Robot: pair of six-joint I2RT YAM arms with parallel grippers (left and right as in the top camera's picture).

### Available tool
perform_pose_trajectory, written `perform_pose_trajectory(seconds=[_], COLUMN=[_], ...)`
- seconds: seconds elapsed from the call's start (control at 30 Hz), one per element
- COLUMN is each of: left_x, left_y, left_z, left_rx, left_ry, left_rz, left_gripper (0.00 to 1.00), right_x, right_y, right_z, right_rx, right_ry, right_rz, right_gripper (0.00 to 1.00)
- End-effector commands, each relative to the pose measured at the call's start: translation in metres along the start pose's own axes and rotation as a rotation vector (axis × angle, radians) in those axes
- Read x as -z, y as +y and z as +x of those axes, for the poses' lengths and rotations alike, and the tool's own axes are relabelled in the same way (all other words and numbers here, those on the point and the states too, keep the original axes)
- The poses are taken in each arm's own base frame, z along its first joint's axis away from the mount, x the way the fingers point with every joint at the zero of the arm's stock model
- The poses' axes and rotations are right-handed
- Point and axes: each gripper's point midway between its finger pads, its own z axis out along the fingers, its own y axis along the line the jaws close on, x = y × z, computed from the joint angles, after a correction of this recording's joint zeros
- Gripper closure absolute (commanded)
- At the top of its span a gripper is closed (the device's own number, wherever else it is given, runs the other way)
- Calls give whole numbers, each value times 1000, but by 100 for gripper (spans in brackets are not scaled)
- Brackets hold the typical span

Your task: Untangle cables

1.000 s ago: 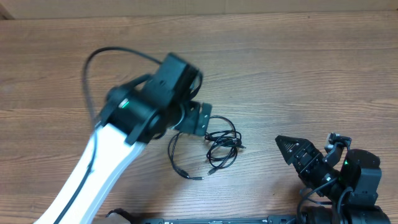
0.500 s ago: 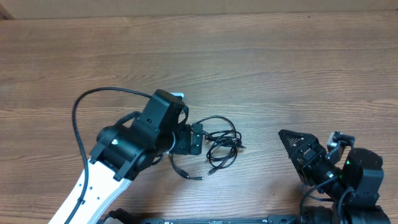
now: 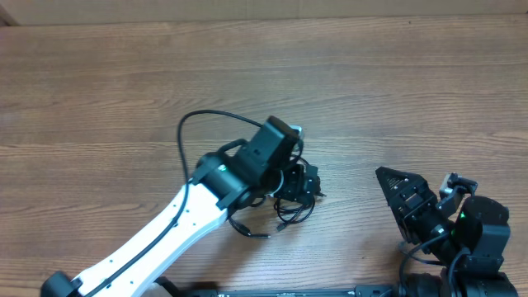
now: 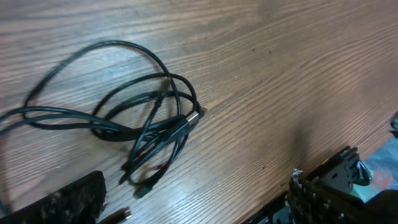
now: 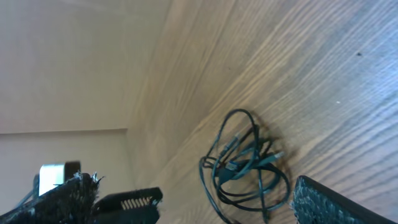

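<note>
The cables are thin black cords looped together in one bundle on the wooden table, with a plug end trailing toward the front. My left gripper hovers over the bundle's upper left, hiding part of it. In the left wrist view the cables lie ahead of my open, empty fingers. My right gripper is open and empty, well to the right of the bundle. In the right wrist view the cables lie beyond its spread fingers.
The wooden table stretches bare to the back and sides. The left arm's white link crosses the front left. The right arm's base sits at the front right, near the table's front edge.
My left arm has swung right and now sits over the cable bundle, covering its upper left part. The right gripper has drifted slightly right. The cables have not visibly moved.
</note>
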Motion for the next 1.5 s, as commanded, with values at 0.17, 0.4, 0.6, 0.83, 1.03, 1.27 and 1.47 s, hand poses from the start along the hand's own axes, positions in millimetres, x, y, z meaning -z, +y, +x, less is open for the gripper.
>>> perform_pose_trajectory(seconds=[0.17,0.4,0.6,0.83,1.03,1.27,1.47], left_x=[-46,-58,-48,-53,-71,-87,-97], left_y=[12,21,52,57,61,67,80], left_z=[15,27,50,44,46,69,87], left_rx=[129,19,-186,-326,-330,-307,-198], left_ry=[119,183,290,269,230,262,274], left_rz=[-61,-91,-215,-222,-203,-153,-176], left_gripper=[12,30,30,34,35,48,96], right_x=[5,6,6,8,8,7,5], right_y=[-16,-20,-21,-24,-26,-24,-16], right_z=[-8,-19,-20,-27,-25,-21,-8], right_rx=[29,31,31,32,28,26,-131], right_ry=[-60,-122,-126,-164,-155,-133,-66], right_rz=[92,122,125,148,153,142,86], right_gripper=[0,0,0,0,0,0,0])
